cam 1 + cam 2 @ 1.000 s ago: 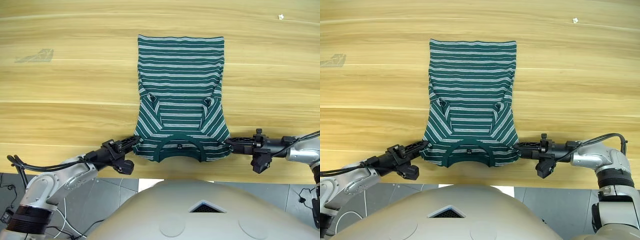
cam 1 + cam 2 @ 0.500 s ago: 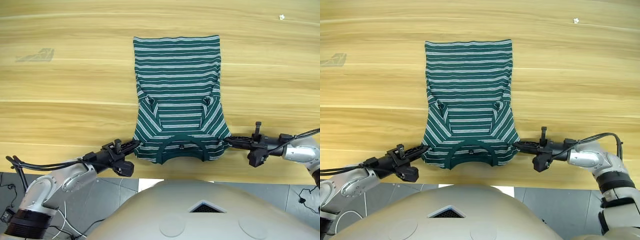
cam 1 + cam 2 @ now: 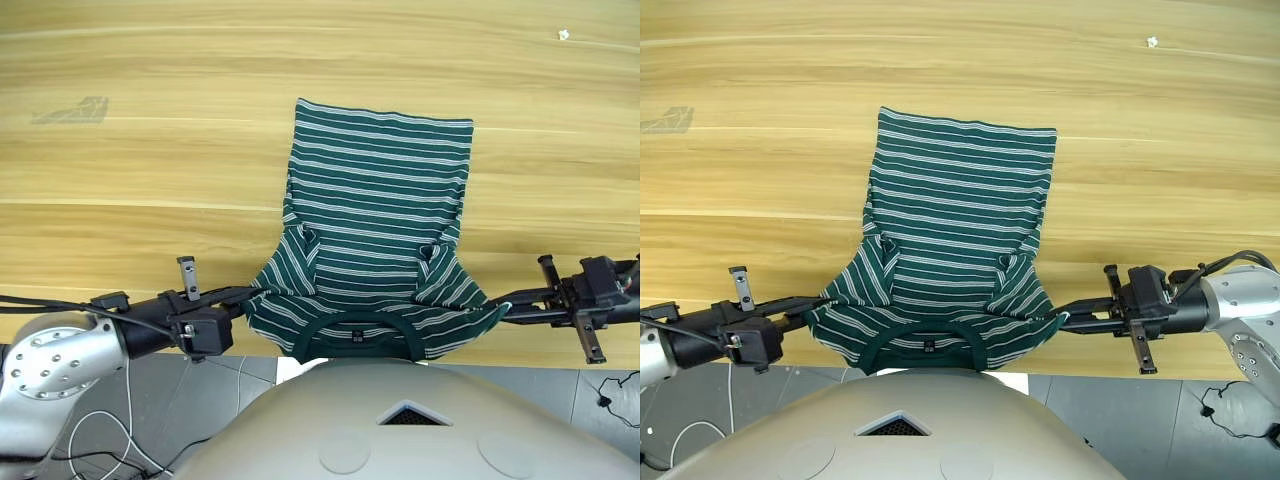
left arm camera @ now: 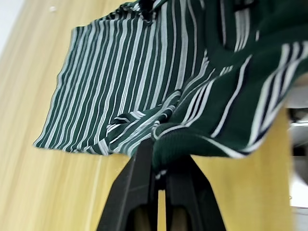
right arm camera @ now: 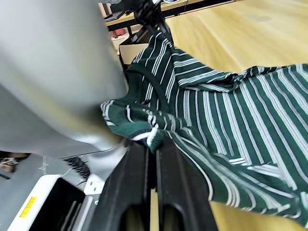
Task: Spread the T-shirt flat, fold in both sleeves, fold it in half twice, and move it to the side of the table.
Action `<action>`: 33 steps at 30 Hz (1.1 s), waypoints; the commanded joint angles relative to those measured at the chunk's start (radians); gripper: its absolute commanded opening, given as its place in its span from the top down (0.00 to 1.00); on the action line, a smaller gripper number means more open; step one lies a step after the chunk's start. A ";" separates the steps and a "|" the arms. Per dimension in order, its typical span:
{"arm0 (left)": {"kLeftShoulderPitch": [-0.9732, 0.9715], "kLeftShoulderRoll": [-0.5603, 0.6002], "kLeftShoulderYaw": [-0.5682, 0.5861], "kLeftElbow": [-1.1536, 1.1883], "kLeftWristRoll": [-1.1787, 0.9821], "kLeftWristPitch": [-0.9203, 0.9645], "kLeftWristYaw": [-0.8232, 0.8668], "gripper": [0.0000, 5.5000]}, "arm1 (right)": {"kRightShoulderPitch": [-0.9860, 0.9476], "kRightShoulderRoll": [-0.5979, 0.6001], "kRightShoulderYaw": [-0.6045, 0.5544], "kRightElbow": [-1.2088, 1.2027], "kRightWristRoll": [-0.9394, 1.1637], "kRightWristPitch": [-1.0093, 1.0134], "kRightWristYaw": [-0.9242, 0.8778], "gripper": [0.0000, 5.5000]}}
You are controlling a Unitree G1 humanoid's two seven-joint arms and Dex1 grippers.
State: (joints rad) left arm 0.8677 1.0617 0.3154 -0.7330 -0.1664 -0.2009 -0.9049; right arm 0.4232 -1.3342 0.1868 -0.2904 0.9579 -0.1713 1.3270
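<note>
Left eye view: T-shirt stretched between left claw, right claw, each pinching shoulder corner.

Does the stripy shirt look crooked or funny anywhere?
Yes. The T-shirt lies askew on the table, far hem slanting; its collar end is held up at the near edge by the left gripper and right gripper.

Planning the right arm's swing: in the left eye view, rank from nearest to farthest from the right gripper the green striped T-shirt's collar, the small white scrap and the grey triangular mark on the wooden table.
From the right gripper:
1. Green striped T-shirt's collar, near edge, just to its left.
2. Small white scrap, far side, robot's right.
3. Grey triangular mark, far left.
</note>
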 commanded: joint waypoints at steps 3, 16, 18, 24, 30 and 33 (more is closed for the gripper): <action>0.058 -0.028 0.152 -0.120 -0.121 0.096 -0.149 1.00 | 0.063 0.057 -0.133 -0.018 -0.064 0.057 0.075 1.00; -0.588 -0.056 -0.231 0.222 -0.014 0.192 -0.202 1.00 | -0.379 0.301 -0.111 0.200 -0.259 0.259 0.084 1.00; -0.753 -0.125 -0.326 0.331 0.033 0.200 -0.176 1.00 | -0.539 0.380 -0.084 0.341 -0.341 0.256 0.057 1.00; -1.068 -0.308 -0.444 0.608 0.086 0.183 -0.097 1.00 | -0.852 0.575 -0.079 0.717 -0.553 0.113 -0.050 1.00; -1.212 -0.391 -0.430 0.858 0.106 0.125 -0.022 1.00 | -1.019 0.687 -0.110 0.984 -0.654 -0.027 -0.113 1.00; -1.259 -0.426 -0.433 0.967 0.119 0.089 0.015 1.00 | -1.072 0.726 -0.110 1.088 -0.696 -0.072 -0.120 1.00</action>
State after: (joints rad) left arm -0.3507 0.6518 -0.1206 0.1765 -0.0685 -0.0885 -0.9089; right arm -0.6067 -0.6286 0.0814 0.7434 0.2901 -0.2111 1.2118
